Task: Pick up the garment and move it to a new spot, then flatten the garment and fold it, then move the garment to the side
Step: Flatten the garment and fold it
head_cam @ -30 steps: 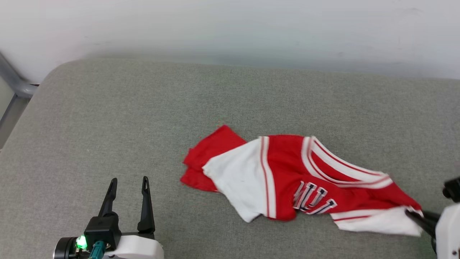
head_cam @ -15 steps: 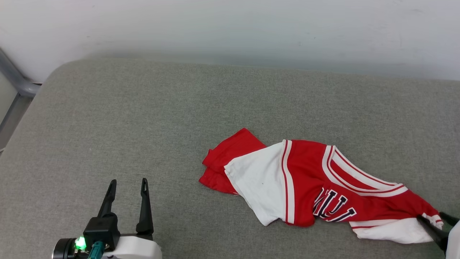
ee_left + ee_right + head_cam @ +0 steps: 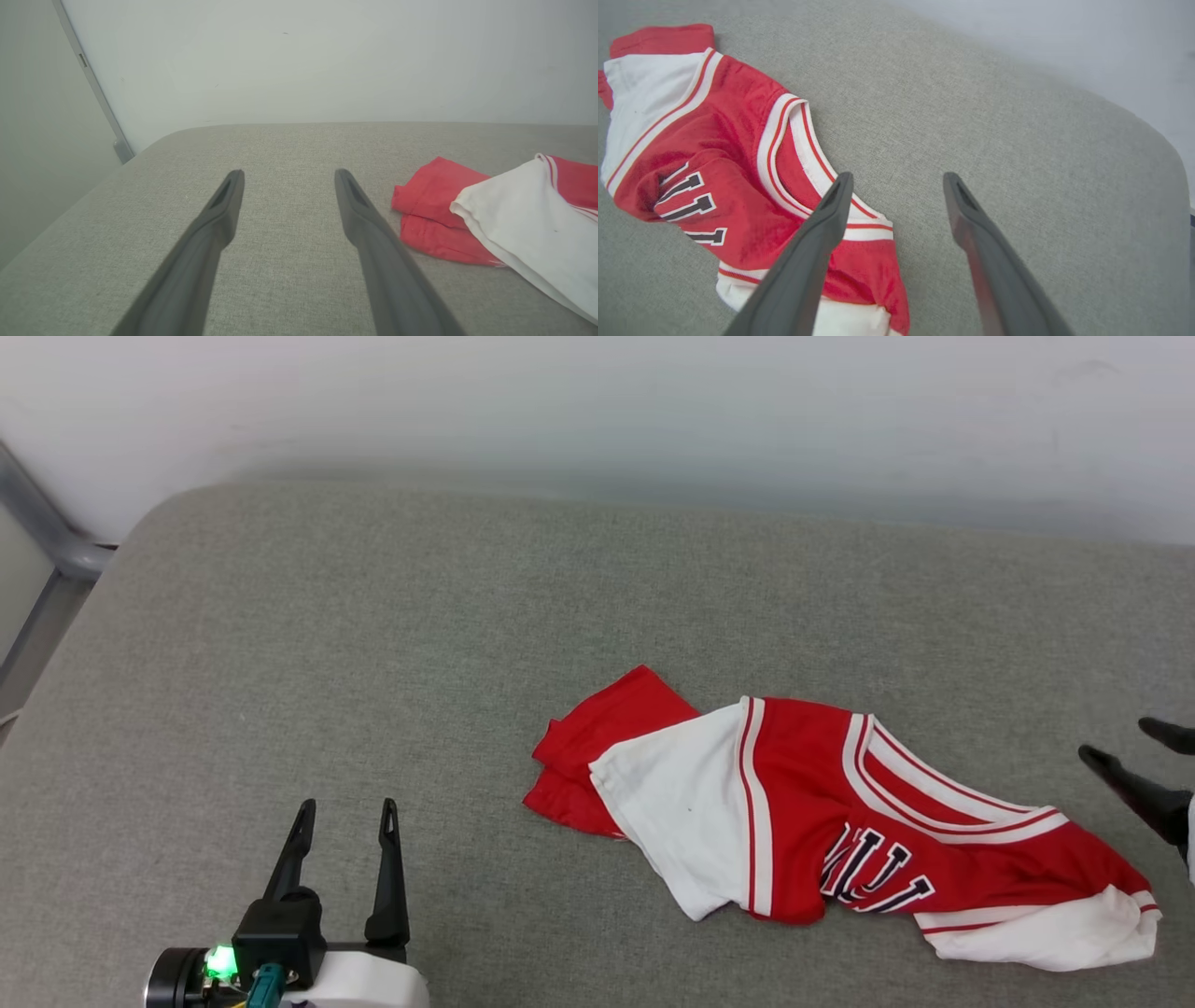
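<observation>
The garment (image 3: 822, 812), a red jersey with white sleeves, striped trim and black lettering, lies crumpled on the grey cushion (image 3: 467, 644), right of centre. My right gripper (image 3: 1125, 747) hovers open at the right edge, above and clear of the garment's right sleeve. In the right wrist view the garment (image 3: 714, 154) lies below and left of the open right gripper (image 3: 896, 179). My left gripper (image 3: 345, 812) stands open at the lower left, well apart from the cloth. The left wrist view has the empty left gripper (image 3: 287, 175) with the garment's red hem (image 3: 434, 214) to its right.
A pale wall (image 3: 597, 411) runs behind the cushion. A grey metal frame (image 3: 42, 537) stands at the far left past the cushion's rounded corner. Bare cushion stretches left of and behind the garment.
My right gripper has opened, let go of the garment's right sleeve and lifted away toward the back. The garment now lies loose on the cushion. The camera shifted slightly.
</observation>
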Robot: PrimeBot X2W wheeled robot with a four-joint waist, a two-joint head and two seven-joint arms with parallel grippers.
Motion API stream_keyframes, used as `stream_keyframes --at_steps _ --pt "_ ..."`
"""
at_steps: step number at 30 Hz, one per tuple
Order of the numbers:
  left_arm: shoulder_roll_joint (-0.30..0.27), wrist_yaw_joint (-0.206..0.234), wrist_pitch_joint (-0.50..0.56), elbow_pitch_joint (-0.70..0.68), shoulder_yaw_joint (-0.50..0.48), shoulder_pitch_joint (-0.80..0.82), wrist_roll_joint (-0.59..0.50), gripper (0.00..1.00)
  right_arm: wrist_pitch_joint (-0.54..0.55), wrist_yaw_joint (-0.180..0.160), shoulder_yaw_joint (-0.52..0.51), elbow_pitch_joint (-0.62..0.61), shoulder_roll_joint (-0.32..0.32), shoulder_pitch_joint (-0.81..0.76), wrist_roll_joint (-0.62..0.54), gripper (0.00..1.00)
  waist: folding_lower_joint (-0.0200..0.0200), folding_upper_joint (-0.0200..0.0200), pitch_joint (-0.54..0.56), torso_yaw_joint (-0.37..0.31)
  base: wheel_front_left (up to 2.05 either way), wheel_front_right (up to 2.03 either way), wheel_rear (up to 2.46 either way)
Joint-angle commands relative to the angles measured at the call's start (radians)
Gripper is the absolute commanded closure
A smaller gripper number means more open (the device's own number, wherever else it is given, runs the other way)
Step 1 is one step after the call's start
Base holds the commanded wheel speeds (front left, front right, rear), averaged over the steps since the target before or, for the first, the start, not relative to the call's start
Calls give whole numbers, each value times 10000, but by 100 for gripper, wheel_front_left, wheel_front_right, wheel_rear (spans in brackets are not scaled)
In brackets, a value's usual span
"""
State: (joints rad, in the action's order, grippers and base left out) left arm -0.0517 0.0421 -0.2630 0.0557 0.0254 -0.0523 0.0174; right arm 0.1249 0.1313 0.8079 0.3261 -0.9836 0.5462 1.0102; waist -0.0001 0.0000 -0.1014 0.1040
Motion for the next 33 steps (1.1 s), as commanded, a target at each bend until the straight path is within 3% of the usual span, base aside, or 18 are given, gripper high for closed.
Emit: stream_keyframes --at_steps 1,7,11,20,27,28,29,30,33 --pt "-17 -53 -26 -47 22 110 -50 0 326 -11 -13 -126 -131 118 -76 0 1 0 -95 48 0 0 0" --pt "-10 -38 -26 -61 193 365 27 0 3499 -12 -51 -921 -201 273 -479 0 1 0 -504 235 0 0 0" --pt "-3 2 -26 -67 292 573 81 0 4552 -11 -160 -921 85 355 -1159 0 1 0 -861 383 0 0 0" --pt "8 27 -26 -93 506 1078 133 0 5106 -12 -198 312 1244 79 -2241 0 1 0 -1645 746 0 0 0" --pt "11 113 -26 -3 494 1196 186 0 5011 -8 368 1084 1869 -545 -2196 0 1 0 -1718 765 0 0 0" --pt "8 125 -26 20 467 1159 185 0 4913 -3 486 1006 1884 -553 -2170 51 1 0 -1680 720 0 0 0" --pt "11 132 -26 45 453 1120 187 0 4720 8 499 935 1907 -526 -2119 84 1 0 -1630 671 0 0 0" --pt "12 110 -26 63 455 1084 188 0 4554 8 501 868 1918 -503 -2048 100 1 0 -1567 620 0 0 0" --pt "11 80 -26 123 424 980 159 0 3735 5 316 608 1829 -270 -1988 100 1 0 -1293 455 0 0 0"
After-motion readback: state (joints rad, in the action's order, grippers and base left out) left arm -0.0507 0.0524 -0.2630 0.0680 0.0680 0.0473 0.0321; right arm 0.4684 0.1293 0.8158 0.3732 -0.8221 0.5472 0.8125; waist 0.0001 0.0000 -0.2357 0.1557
